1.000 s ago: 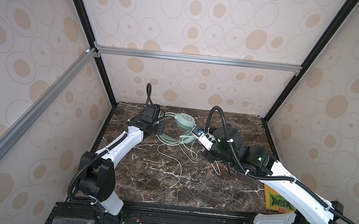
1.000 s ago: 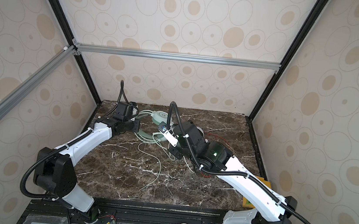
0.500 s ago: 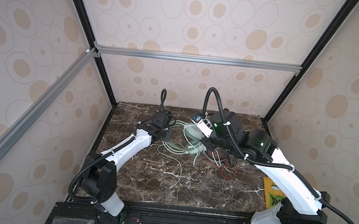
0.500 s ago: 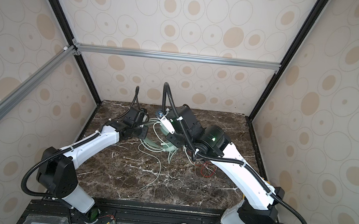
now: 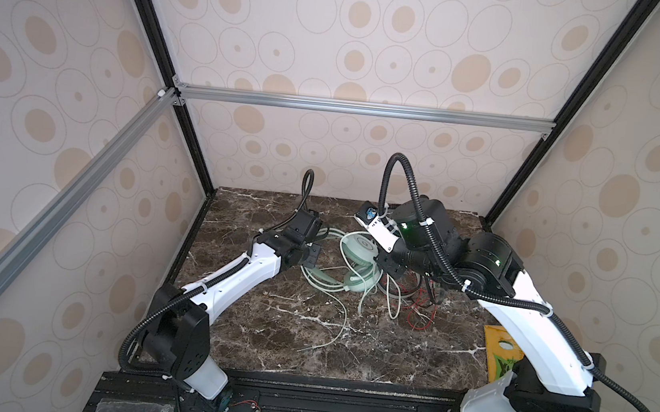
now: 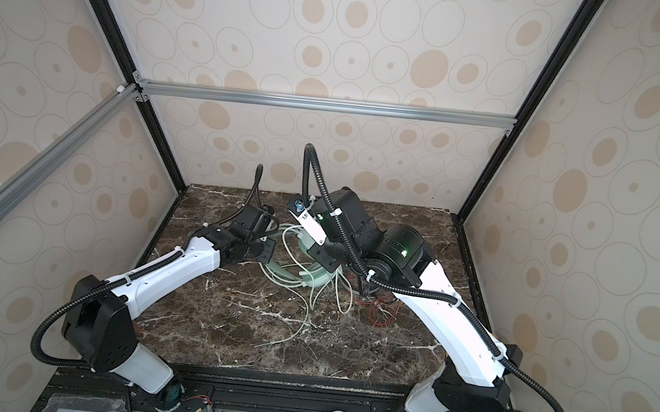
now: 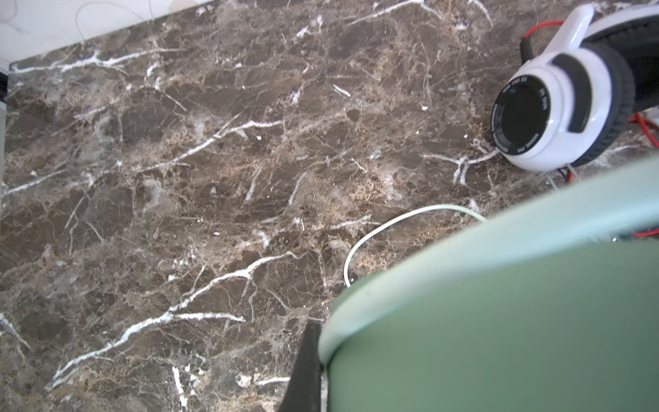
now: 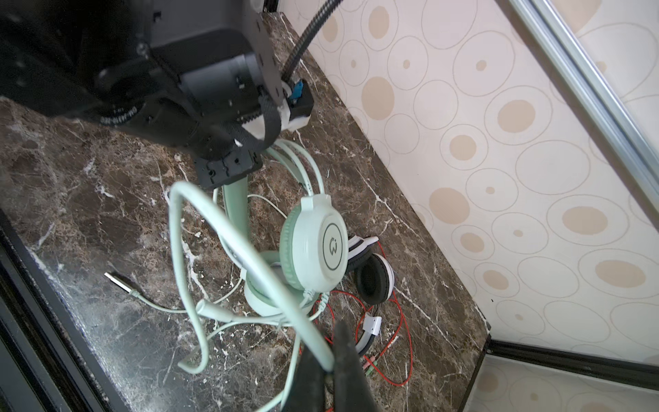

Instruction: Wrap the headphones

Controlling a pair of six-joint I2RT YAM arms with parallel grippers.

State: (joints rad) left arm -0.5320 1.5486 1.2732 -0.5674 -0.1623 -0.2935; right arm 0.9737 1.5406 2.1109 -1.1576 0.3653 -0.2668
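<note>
- My left pincer (image 8: 231, 167) is clamped together on the headband (image 7: 499, 303) of the mint-green headset (image 5: 361, 246), holding the band up off the marble surface (image 5: 264, 334).
- My right pincer (image 8: 330, 364) is pinched tight on the pale green cable (image 8: 214, 232), a little way out from the mint-green headset, with 1 slack loop arching up between.
- The white headset (image 8: 374, 274) lies just to the right of the mint-green headset; I cannot tell whether the 2 touch. Its red cable (image 8: 403, 339) sprawls beside the mint-green headset's lower earcup.
- The USB plug (image 8: 119, 280) rests on the surface, on the side of the mint-green headset away from the wall.
- I judge both headsets to be light. Their shells are hard, glossy, rounded plastic and likely slippery, while the cushions look soft. The springy band looks like the safest place to hold.
- The pale green cable is round, rubbery and limp. It should bend easily but could slide through a loose pinch, so I would grip it near the earcup and feed short lengths.
- The red cable is far thinner and crosses green strands near the mint-green headset, so it looks likely to snag.
</note>
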